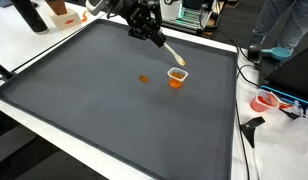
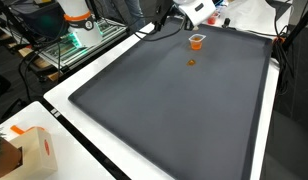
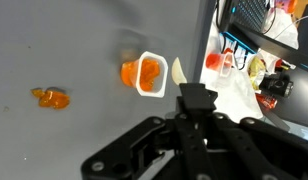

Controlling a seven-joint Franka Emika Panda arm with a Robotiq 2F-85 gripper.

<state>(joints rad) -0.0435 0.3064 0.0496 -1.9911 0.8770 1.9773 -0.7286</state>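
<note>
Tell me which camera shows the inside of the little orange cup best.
The wrist view: it looks down into the orange cup, showing white rim and orange contents. In both exterior views the cup is small and distant, by the pale spoon the gripper holds.

A pale spoon (image 1: 172,52) slants down, tip beside the orange cup (image 1: 176,79).

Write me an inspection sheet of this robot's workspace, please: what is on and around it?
Surface: dark grey mat on a white table.
Job's things: small orange plastic cup, upright; pale spoon, tip near the cup's rim.
Clutter: small orange scrap on the mat beside the cup.
Grippers: black pincer shut on the spoon.
Cables: black cables beyond the table's edge.
Surroundings: cardboard box; a person's legs.
</note>
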